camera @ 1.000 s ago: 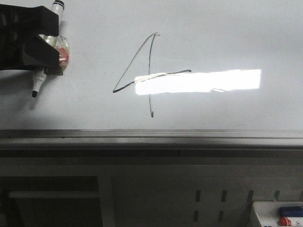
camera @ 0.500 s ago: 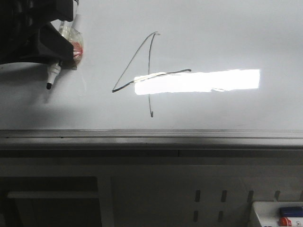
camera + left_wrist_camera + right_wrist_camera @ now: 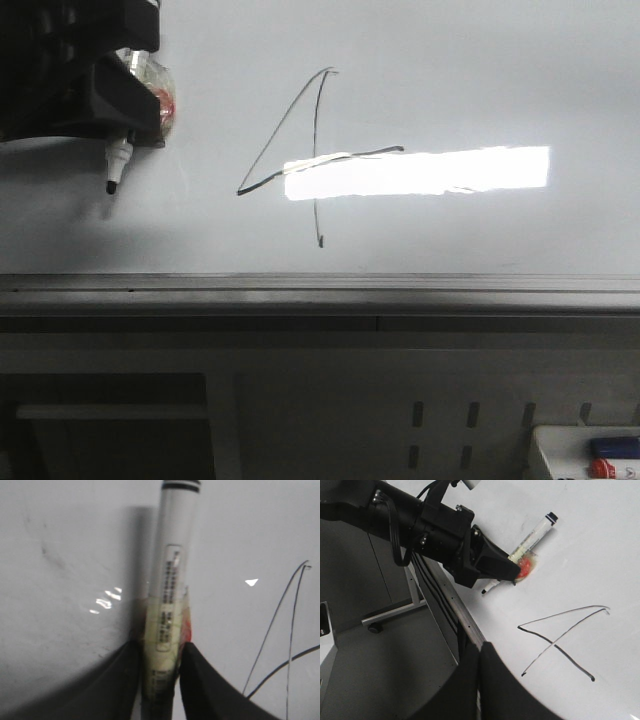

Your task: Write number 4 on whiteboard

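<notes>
Look at the whiteboard: your 4 sits near its middle in the front view, drawn in thin dark lines. A long diagonal runs from the top down to the lower left, a wavy crossbar goes from there to the right, and a thin vertical stroke drops through the crossbar and ends just above the board's grey edge rail. A bright rectangular glare patch lies over the right part of the crossbar.

Your left gripper is at the upper left of the board, well apart from the 4. Its fingers are closed on a marker, clamped around a taped, yellowish and red wrap on the barrel. In the front view the marker's dark tip points down toward the board, left of the diagonal's lower end; you cannot tell from these views whether the tip touches the surface.

From the right wrist view you see the 4 complete and the left gripper with the marker beside it. The right gripper shows at the edge of that view with its two dark fingers pressed together, holding nothing.

At the lower right of the front view, a white tray holds blue and red items below the board.
</notes>
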Controlling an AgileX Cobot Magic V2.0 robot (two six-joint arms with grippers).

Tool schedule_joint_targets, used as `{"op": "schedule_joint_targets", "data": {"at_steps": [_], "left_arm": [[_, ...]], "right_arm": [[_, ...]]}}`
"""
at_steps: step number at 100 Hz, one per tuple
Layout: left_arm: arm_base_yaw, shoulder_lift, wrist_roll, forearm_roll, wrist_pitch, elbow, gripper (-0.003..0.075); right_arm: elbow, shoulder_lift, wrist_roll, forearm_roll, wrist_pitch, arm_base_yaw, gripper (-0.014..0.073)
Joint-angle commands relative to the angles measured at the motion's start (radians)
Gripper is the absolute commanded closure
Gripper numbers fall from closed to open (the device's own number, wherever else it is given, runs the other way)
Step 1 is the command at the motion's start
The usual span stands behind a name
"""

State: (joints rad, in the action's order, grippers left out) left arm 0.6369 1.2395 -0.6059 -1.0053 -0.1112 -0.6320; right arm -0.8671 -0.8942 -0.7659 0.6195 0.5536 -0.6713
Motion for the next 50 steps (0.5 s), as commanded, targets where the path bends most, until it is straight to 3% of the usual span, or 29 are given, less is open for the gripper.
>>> {"op": "schedule_joint_targets", "data": {"at_steps": [1,9,35,50], "left_arm": [[-0.004,0.001,0.010,-0.026,-0.060,-0.022,0.0353],[-0.004,0.001,0.010,-0.036,-0.076,-0.022,0.0289],[-0.004,-0.020,0.010,-0.038,-0.086,-0.025,0.0287],[-0.004,-0.119,0.010,-0.038,-0.046,-0.026,0.0288]], "right_arm": [[-0.027,0.014,0.000,0.031,-0.048,0.006,0.0650],[-0.027,0.014,0.000,0.031,-0.048,0.006,0.0650],[-0.027,0.014,0.000,0.031,-0.057,0.006,0.0650],[-0.027,0.080,0.000,0.038,-0.142,0.006,0.0648]]}}
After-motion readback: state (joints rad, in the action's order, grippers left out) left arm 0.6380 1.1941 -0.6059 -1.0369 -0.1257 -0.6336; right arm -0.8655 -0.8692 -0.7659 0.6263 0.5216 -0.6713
